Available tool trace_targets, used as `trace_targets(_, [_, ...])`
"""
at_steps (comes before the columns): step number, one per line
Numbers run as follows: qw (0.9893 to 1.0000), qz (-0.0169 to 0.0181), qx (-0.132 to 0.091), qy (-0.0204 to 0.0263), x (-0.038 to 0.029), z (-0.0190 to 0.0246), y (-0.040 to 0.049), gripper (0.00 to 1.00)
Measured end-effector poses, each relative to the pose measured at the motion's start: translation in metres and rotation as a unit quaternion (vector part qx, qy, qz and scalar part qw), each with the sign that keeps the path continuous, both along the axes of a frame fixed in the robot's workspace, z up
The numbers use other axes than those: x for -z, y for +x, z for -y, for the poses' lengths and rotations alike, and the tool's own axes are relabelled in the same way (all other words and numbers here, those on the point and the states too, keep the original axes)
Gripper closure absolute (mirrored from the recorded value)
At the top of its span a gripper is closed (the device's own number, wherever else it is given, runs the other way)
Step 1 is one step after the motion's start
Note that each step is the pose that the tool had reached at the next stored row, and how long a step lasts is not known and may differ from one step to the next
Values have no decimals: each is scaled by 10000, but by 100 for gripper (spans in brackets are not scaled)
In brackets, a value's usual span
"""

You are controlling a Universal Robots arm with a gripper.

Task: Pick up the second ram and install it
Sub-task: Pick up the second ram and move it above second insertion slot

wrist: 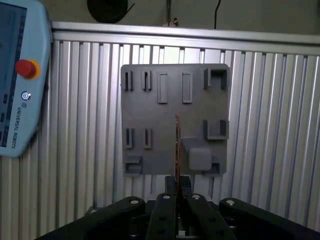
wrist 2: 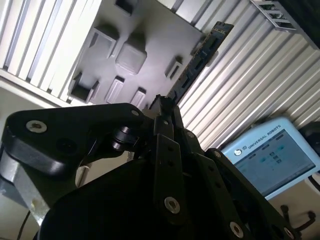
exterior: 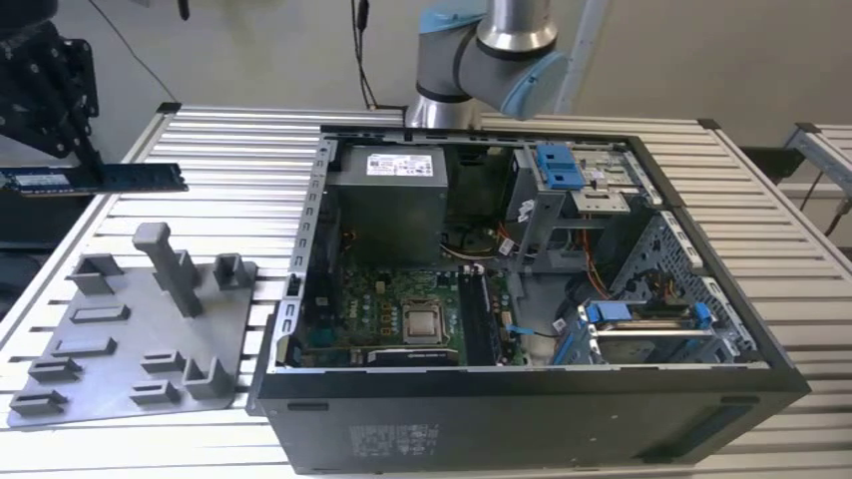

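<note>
Aluminium tabletop (exterior: 239,140), pale, ribbed slats; plain wall behind. Black open case (exterior: 533,419) on it, green board (exterior: 386,309) inside. Matte grey plastic tray (exterior: 134,339) with blocky posts lies beside case, at exterior view's left. Black claw (exterior: 91,160) clenched on ram (exterior: 127,178): thin flat strip, held level in air near tray, well apart from case.

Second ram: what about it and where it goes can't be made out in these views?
1. First wrist view: the second ram shows edge-on, faces unseen.
2. Second wrist view: the pincer hides its gripped end.
3. Exterior view: the motherboard is too small to tell filled slots from free ones.
</note>
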State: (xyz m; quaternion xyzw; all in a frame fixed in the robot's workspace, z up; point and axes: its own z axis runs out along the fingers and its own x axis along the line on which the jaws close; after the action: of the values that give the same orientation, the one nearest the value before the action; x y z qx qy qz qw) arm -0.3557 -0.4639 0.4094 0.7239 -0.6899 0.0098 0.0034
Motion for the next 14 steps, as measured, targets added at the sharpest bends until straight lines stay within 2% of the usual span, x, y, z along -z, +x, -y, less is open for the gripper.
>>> trace_targets(14, [10000, -3, 0, 0, 0, 9, 275, 86])
